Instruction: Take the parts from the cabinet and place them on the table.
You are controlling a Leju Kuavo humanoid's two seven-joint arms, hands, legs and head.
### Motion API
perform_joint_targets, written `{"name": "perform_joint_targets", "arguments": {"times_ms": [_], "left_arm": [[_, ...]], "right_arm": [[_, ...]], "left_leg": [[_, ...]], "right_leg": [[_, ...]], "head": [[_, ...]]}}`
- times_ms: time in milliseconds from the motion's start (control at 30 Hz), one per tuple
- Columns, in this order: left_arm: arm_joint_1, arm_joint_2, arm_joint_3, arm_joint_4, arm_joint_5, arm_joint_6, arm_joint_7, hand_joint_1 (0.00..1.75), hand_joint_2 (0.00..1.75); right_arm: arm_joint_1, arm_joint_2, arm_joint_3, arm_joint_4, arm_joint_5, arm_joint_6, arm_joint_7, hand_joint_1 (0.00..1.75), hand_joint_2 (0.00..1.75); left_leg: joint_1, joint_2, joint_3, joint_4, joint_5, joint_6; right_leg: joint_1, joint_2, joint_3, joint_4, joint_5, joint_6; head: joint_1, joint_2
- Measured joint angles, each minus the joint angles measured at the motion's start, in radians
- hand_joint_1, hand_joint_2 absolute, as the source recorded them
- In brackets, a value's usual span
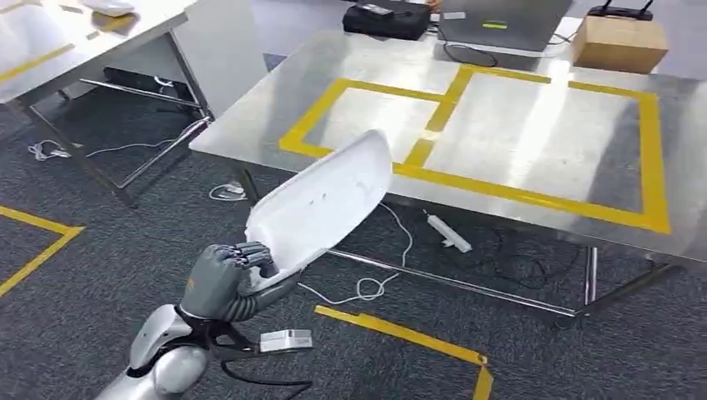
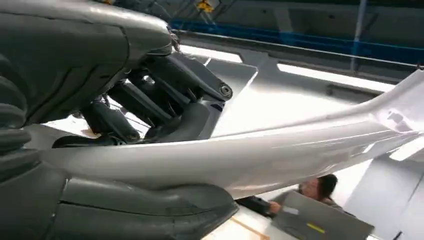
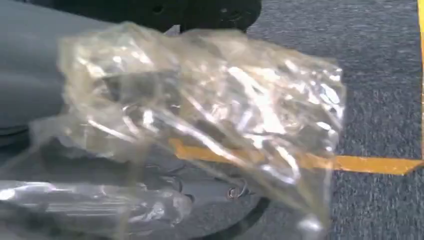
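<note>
While the left hand [image 1: 223,282] grips the white shell part [image 1: 321,204] by its lower edge, thumb under and fingers curled over the rim, the part is in the air off the near-left corner of the table [image 1: 534,125], tilted up with its far tip overlapping the table's near edge in the head view. It does not rest on the table yet. The left wrist view shows the same clamp close up: dark fingers [image 2: 165,95] on top of the glossy shell, thumb beneath.

The right hand [image 3: 150,165] hangs low over the carpet, away from the table, wrapped in a crinkled clear plastic bag [image 3: 210,110]; it looks pinched on the bag, though what is inside I cannot tell.

Progress, judged: pickup from the cabinet looks done, carry nearly done, placing still left. Yellow tape boxes [image 1: 467,142] on the table hold no parts so far. A laptop [image 1: 500,25] and a cardboard box [image 1: 619,42] sit at the table's far edge. Both items remain to be set down.
</note>
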Motion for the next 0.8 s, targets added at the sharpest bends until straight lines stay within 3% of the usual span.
{"name": "perform_joint_targets", "arguments": {"times_ms": [100, 133, 167, 200, 267, 300, 333, 367, 433, 467, 500, 600, 667, 700, 767, 800], "left_arm": [[-0.024, -0.002, 0.001, 0.009, -0.001, -0.01, 0.034, 1.75, 1.75], [-0.036, -0.005, 0.002, 0.013, -0.002, -0.014, 0.043, 1.75, 1.75], [-0.044, -0.009, 0.003, 0.017, -0.002, -0.016, 0.051, 1.75, 1.75], [-0.051, -0.011, 0.006, 0.021, -0.003, -0.017, 0.056, 1.75, 1.75], [-0.056, -0.011, 0.012, 0.032, -0.011, -0.017, 0.066, 1.75, 1.75], [-0.058, -0.011, 0.014, 0.04, -0.013, -0.017, 0.068, 1.75, 1.75], [-0.058, -0.012, 0.015, 0.046, -0.013, -0.017, 0.07, 1.75, 1.75], [-0.06, -0.013, 0.016, 0.05, -0.014, -0.016, 0.072, 1.75, 1.75], [-0.067, -0.017, 0.018, 0.058, -0.016, -0.016, 0.077, 1.75, 1.75], [-0.073, -0.019, 0.019, 0.062, -0.016, -0.016, 0.079, 1.75, 1.75], [-0.079, -0.019, 0.022, 0.064, -0.019, -0.015, 0.082, 1.75, 1.75], [-0.089, -0.022, 0.024, 0.074, -0.021, -0.015, 0.087, 1.75, 1.75], [-0.092, -0.025, 0.027, 0.078, -0.022, -0.014, 0.091, 1.75, 1.75], [-0.095, -0.025, 0.029, 0.079, -0.022, -0.012, 0.093, 1.75, 1.75], [-0.095, -0.025, 0.035, 0.085, -0.022, -0.01, 0.098, 1.75, 1.75], [-0.094, -0.025, 0.039, 0.09, -0.022, -0.009, 0.099, 1.75, 1.75]], "right_arm": [[0.008, 0.0, 0.007, 0.0, 0.0, 0.0, 0.006, 0.0, 0.0], [0.009, -0.003, 0.01, 0.0, 0.0, 0.0, 0.008, 0.0, 0.0], [0.008, -0.002, 0.012, 0.0, 0.0, 0.0, 0.01, 0.0, 0.0], [0.004, -0.002, 0.015, -0.001, -0.001, 0.004, 0.013, 0.0, 0.0], [-0.002, -0.002, 0.019, -0.002, -0.003, 0.01, 0.014, 0.0, 0.0], [-0.001, -0.002, 0.02, -0.003, -0.004, 0.018, 0.014, 0.0, 0.0], [0.001, -0.002, 0.02, -0.004, -0.005, 0.023, 0.014, 0.0, 0.0], [0.003, -0.002, 0.021, -0.004, -0.006, 0.028, 0.014, 0.0, 0.0], [0.006, -0.003, 0.023, -0.004, -0.006, 0.034, 0.013, 0.0, 0.0], [0.004, -0.003, 0.026, -0.004, -0.007, 0.038, 0.012, 0.0, 0.0], [0.002, -0.003, 0.028, -0.004, -0.007, 0.04, 0.012, 0.0, 0.0], [0.003, -0.003, 0.031, -0.005, -0.01, 0.042, 0.01, 0.0, 0.0], [0.003, -0.003, 0.034, -0.005, -0.012, 0.043, 0.009, 0.0, 0.0], [0.002, -0.003, 0.035, -0.005, -0.013, 0.044, 0.009, 0.0, 0.0], [-0.001, -0.003, 0.036, -0.005, -0.015, 0.047, 0.008, 0.0, 0.0], [0.001, -0.003, 0.036, -0.005, -0.016, 0.047, 0.007, 0.0, 0.0]], "left_leg": [[-0.006, 0.022, -0.004, 0.002, 0.005, 0.011], [0.002, 0.039, 0.001, -0.009, 0.011, 0.018], [0.002, 0.048, 0.002, -0.009, 0.01, 0.02], [0.001, 0.061, 0.002, -0.009, 0.009, 0.025], [-0.002, 0.087, 0.001, -0.009, 0.008, 0.026], [-0.002, 0.098, 0.001, -0.009, 0.006, 0.026], [-0.002, 0.102, 0.001, -0.009, 0.005, 0.025], [-0.002, 0.107, 0.002, -0.008, 0.004, 0.023], [-0.001, 0.111, 0.007, -0.008, 0.0, 0.016], [-0.004, 0.111, 0.009, -0.007, -0.003, 0.01], [-0.01, 0.111, 0.007, -0.003, -0.006, 0.003], [-0.005, 0.113, 0.011, -0.007, -0.003, -0.012], [-0.002, 0.104, 0.005, 0.018, -0.027, -0.024], [-0.002, 0.098, -0.022, 0.075, -0.059, -0.026], [-0.002, 0.096, -0.106, 0.239, -0.128, -0.028], [-0.002, 0.096, -0.142, 0.301, -0.139, -0.027]], "right_leg": [[-0.008, 0.026, -0.014, -0.008, 0.01, 0.024], [-0.008, 0.001, -0.024, 0.002, 0.004, 0.025], [-0.001, -0.055, -0.036, 0.029, -0.017, 0.032], [-0.004, -0.089, -0.07, 0.098, -0.057, 0.038], [-0.008, -0.107, -0.148, 0.253, -0.123, 0.045], [-0.01, -0.108, -0.172, 0.302, -0.134, 0.048], [-0.011, -0.109, -0.171, 0.302, -0.124, 0.05], [-0.014, -0.111, -0.148, 0.259, -0.092, 0.052], [-0.017, -0.12, -0.045, 0.076, -0.005, 0.052], [-0.016, -0.13, -0.009, 0.006, -0.006, 0.05], [-0.011, -0.125, 0.007, -0.004, -0.01, 0.038], [-0.005, -0.122, 0.003, 0.001, -0.013, 0.018], [-0.011, -0.119, 0.013, -0.006, -0.01, 0.003], [-0.011, -0.119, 0.015, -0.006, -0.011, -0.004], [-0.008, -0.113, 0.017, -0.006, -0.015, -0.011], [-0.005, -0.11, 0.019, -0.006, -0.017, -0.013]], "head": [[0.0, 0.0], [-0.001, 0.0], [0.008, 0.0], [0.016, 0.0], [0.014, 0.0], [0.015, 0.0], [0.015, 0.0], [0.015, 0.0], [0.015, 0.0], [0.016, 0.0], [0.015, 0.0], [0.013, 0.0], [0.009, 0.0], [0.005, 0.0], [0.006, 0.0], [0.006, 0.0]]}}
